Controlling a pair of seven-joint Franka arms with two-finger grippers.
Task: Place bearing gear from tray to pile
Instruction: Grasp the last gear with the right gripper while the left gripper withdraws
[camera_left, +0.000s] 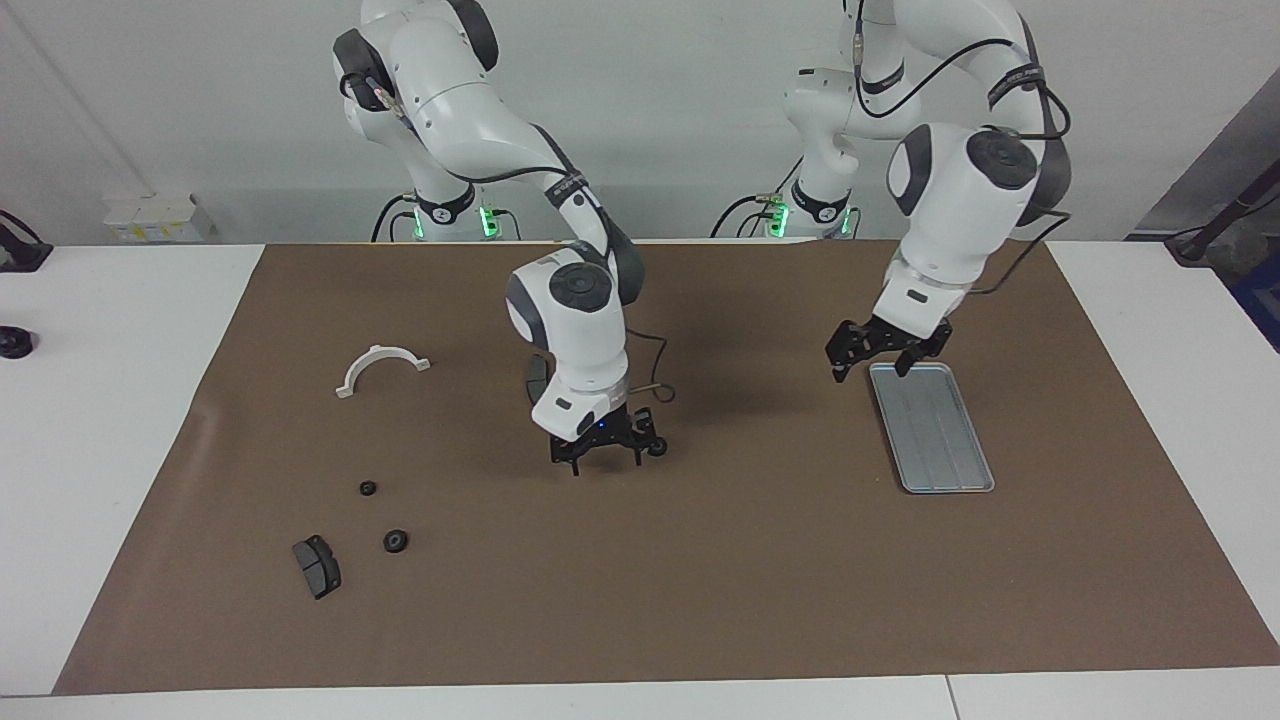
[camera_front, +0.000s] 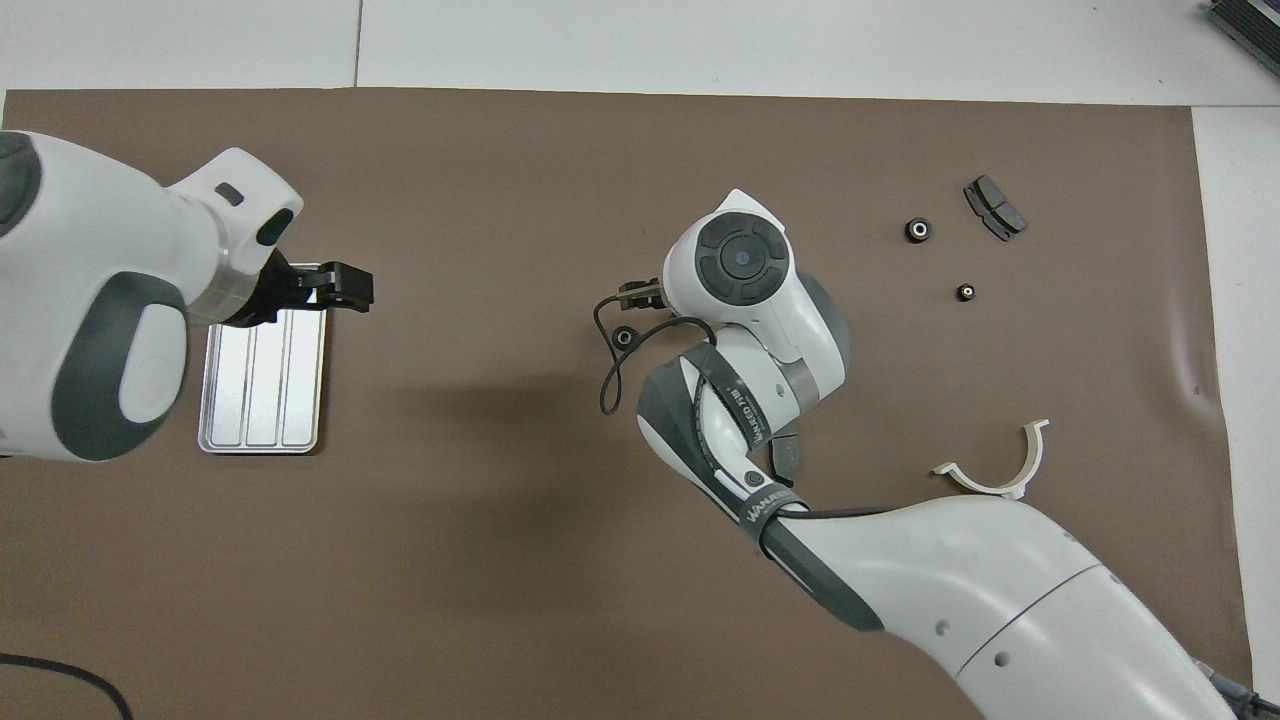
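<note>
The silver tray (camera_left: 935, 440) (camera_front: 262, 385) lies toward the left arm's end of the mat, and nothing shows in it. My left gripper (camera_left: 872, 362) (camera_front: 350, 288) hangs open and empty over the tray's end farther from the robots. One black bearing gear (camera_left: 657, 448) (camera_front: 624, 337) sits on the mat's middle. My right gripper (camera_left: 600, 458) (camera_front: 638, 292) is low and open beside it, the gear just outside one fingertip. The pile is two black gears (camera_left: 367, 488) (camera_left: 395, 541) (camera_front: 918, 229) (camera_front: 966, 292) toward the right arm's end.
A dark brake pad (camera_left: 317, 566) (camera_front: 993, 207) lies beside the pile. A white half-ring bracket (camera_left: 380, 365) (camera_front: 1000, 475) sits nearer the robots. Another brake pad (camera_front: 785, 455) is mostly covered by the right arm.
</note>
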